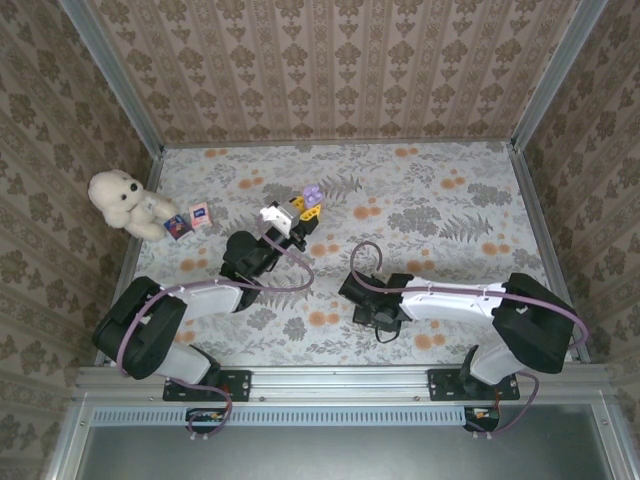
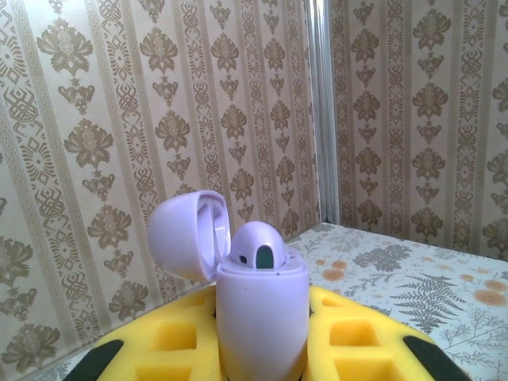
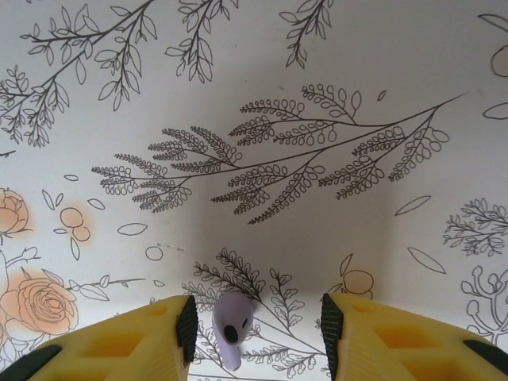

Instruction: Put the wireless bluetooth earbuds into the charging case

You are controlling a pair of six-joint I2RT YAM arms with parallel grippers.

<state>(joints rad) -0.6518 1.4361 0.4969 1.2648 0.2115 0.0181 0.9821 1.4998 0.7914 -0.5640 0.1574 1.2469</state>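
Clamping the lilac plastic charging case [image 2: 262, 302], the left fingers [image 2: 357, 337] offer its open mouth for loading; near-right of the case, half-spread right fingers [image 3: 381, 337] straddle a lilac earbud [image 3: 232, 325] on the surface [image 3: 278, 79].

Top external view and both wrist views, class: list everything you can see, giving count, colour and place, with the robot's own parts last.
charging case: 1, lilac, lid open, held in the left gripper
seated earbud: 1, lilac, in the case
loose earbud: 1, lilac, lying on the table between the right gripper's fingers
teddy bear: 1, white, far left of table
small cards: 2, dark blue and pink, beside the bear
table: 1, floral cloth
left gripper: 1, yellow fingers, shut on the case
right gripper: 1, yellow fingers, open
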